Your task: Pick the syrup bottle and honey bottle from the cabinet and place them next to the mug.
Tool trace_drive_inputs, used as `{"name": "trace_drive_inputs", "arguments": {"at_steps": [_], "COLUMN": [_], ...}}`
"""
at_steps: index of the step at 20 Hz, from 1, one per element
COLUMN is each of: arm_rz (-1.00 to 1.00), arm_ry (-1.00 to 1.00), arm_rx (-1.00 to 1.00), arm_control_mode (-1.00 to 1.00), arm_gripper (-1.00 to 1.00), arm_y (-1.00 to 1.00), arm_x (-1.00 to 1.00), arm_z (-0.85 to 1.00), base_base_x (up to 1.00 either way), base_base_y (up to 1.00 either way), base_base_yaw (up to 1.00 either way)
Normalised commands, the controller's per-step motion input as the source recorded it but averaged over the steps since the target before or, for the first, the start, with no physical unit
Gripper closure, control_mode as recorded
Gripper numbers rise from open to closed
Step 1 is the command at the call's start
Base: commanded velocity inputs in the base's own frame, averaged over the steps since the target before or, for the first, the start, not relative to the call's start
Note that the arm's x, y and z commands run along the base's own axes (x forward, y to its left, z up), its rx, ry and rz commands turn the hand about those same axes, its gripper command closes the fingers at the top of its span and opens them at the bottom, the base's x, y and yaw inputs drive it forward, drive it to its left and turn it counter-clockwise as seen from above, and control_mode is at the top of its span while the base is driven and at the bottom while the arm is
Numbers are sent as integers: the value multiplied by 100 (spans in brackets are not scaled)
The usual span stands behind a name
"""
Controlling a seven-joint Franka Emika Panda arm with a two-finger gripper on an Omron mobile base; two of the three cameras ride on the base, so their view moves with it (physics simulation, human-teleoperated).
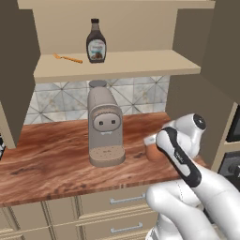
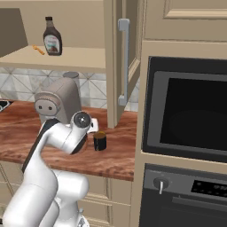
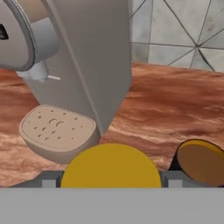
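Dark brown syrup bottle (image 1: 96,42), black mug (image 2: 99,141), yellow-lidded honey bottle (image 3: 111,166), reddish wood-grain counter (image 1: 47,159).

— Where is everything sitting around the gripper (image 3: 111,186)?
— The honey bottle (image 3: 111,168) is sitting right at it, between the tips. The mug (image 3: 200,161) is standing just beside it on the counter (image 3: 166,109), and the coffee machine (image 3: 83,57) is standing near it on the opposite side.
— And the syrup bottle (image 1: 96,42)?
— It is standing well above, on the cabinet (image 1: 140,63) shelf.
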Motion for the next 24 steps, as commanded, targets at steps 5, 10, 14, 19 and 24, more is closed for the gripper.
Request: {"name": "trace_drive_inputs", "arguments": {"at_steps": [5,10,14,19,24], "arm_rz": [15,15,14,14,13], "arm_ry": [-5,-9,-6,-1,-2], "arm_rx": [5,8,5,0,0], "arm_control_mode": [-100,-100,-100,-100,-100], "arm_gripper": [100,100,100,100,100], "arm_y": [0,0,0,3,0], "arm_x": [0,0,0,0,0], "arm_z": [-24,-23,-26,-27,-18], "base_base_x": [0,0,0,0,0], "base_base_y": [0,0,0,0,0], "base_base_yaw": [0,0,0,0,0]}}
